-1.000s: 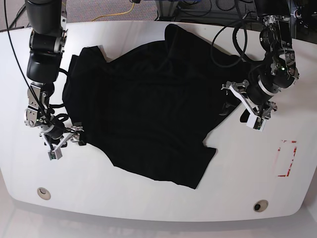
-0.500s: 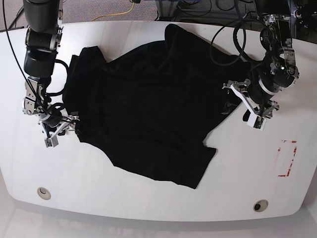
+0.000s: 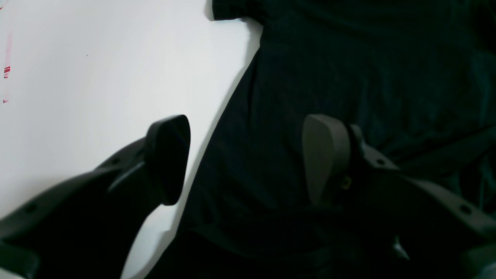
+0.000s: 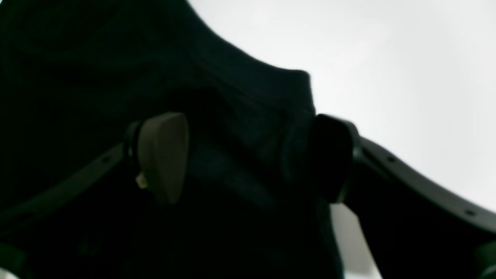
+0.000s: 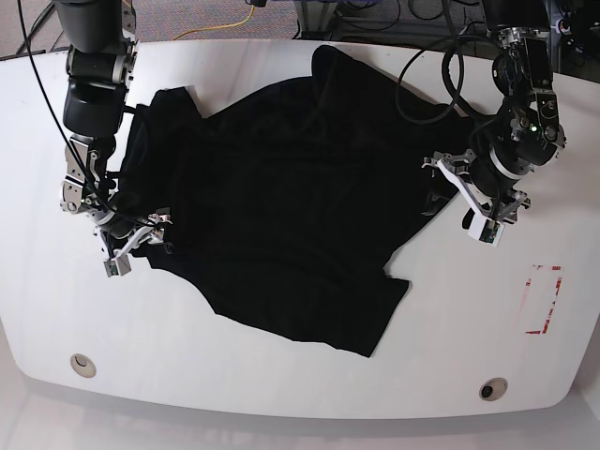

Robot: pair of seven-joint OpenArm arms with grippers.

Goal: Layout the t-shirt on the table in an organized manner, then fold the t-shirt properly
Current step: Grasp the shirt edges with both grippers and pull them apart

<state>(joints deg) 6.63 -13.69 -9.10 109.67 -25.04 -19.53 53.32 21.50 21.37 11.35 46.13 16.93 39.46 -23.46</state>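
We see the left claw (image 3: 244, 159) spread wide, one dark pad (image 3: 168, 155) over bare white desk (image 3: 97, 77) and the other over black cloth, with the edge of the t-shirt (image 3: 348, 58) running up between them; nothing is pinched. In the base view this claw (image 5: 472, 198) hangs at the shirt's edge on that view's right, its arm coming down from the far corner with a bent wrist and looped black cables behind it.

The right claw (image 4: 248, 159) is spread too. Its pale pad (image 4: 164, 155) sits over the cloth and its dark pad at a protruding corner of the fabric, just where the white desk begins. We cannot tell whether either pad touches the cloth. In the base view it (image 5: 131, 242) sits low at the shirt's edge on that view's left, under an arm that drops almost straight from the far side.

The t-shirt (image 5: 281, 206) lies across the middle of the desk (image 5: 281, 384), plain black, soft and rumpled, its outline uneven, with one part reaching the far edge and a squared corner pointing toward the near edge. The desk is glossy white with curved edges, two round grommet holes (image 5: 82, 364) near its front and a red tape rectangle (image 5: 544, 300) well apart from the shirt.
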